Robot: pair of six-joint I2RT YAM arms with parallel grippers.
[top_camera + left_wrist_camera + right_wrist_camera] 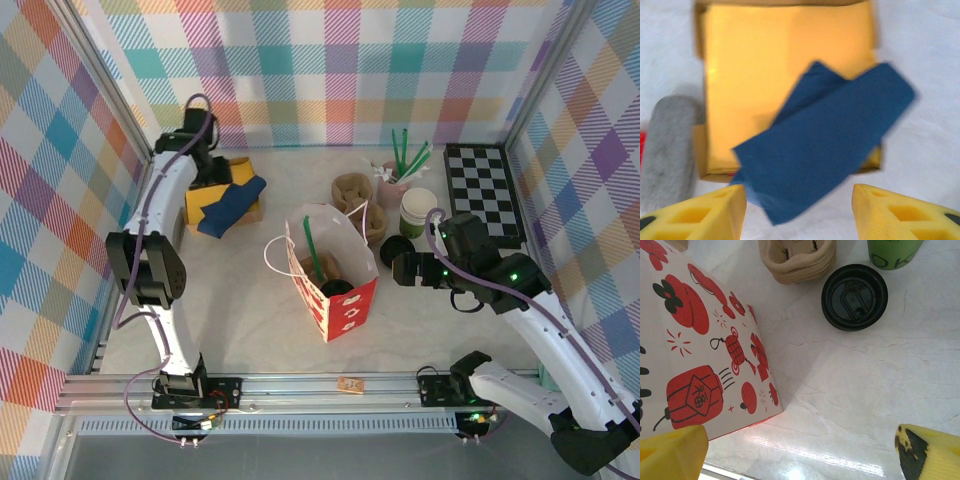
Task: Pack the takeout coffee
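The takeout coffee seems to stand inside the paper bag at mid-counter, though only a dark round lid shows there, so I cannot be sure. A small lidded paper cup is likely light but soft-walled and prone to spill, so it is best held gently around the body below the lid and kept upright. The left fingers are spread above a blue folded sheet, pinching nothing, and the right fingers stand wide apart and empty near the loose lid.

Your bag stands mid-table; the loose lid lies right of it, the cup behind that, the box far left.
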